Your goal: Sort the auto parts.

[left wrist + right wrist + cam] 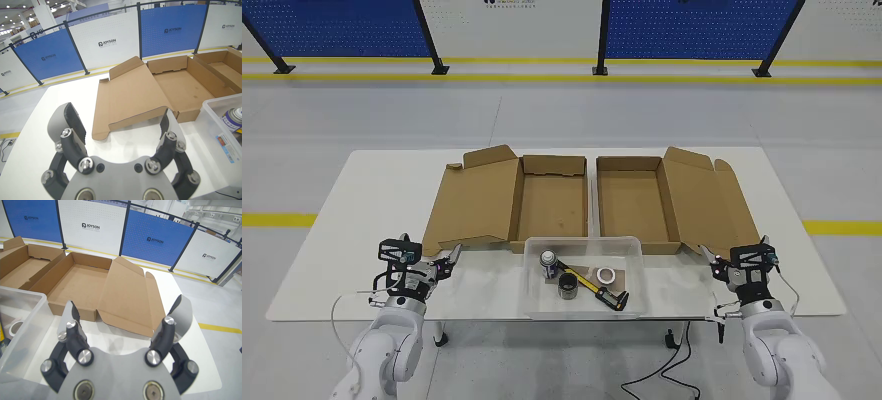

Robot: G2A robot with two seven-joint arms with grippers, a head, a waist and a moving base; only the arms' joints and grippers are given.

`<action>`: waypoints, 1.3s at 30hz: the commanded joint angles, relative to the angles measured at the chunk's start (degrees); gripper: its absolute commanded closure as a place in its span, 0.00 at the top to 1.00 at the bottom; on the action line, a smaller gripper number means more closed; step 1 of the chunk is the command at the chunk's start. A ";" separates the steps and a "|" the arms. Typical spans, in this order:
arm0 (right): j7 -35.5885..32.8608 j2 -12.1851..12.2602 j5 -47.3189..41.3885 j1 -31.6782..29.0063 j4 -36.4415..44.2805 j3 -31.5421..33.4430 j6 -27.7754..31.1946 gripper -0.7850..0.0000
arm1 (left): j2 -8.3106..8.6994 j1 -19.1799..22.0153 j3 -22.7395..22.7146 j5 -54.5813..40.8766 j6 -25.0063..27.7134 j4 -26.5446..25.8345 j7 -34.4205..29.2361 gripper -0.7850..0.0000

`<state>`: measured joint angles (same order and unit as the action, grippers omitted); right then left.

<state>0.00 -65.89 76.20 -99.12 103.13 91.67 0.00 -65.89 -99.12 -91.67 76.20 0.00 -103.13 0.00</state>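
jaws: both sets wide, empty | risk: crowded clear bin [584,241], a pick may drag neighbours or roll spray can [232,118]

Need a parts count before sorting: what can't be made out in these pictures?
1. Top view: dark round part in the clear bin, beside the spray can, too small to identify.
2. Left wrist view: spray can cut off by the picture's edge, its base behind the bin's wall.
3. Right wrist view: white ring blurred behind the bin's cloudy wall.
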 commanded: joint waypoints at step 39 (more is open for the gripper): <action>0.00 0.00 0.00 0.00 0.00 0.00 0.00 1.00 | 0.77 17.90 6.70 -8.74 28.32 -3.98 -18.98 1.00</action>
<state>0.00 -65.89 76.20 -99.12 103.13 91.67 0.00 -65.14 -82.74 -86.24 67.75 26.40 -107.23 -16.58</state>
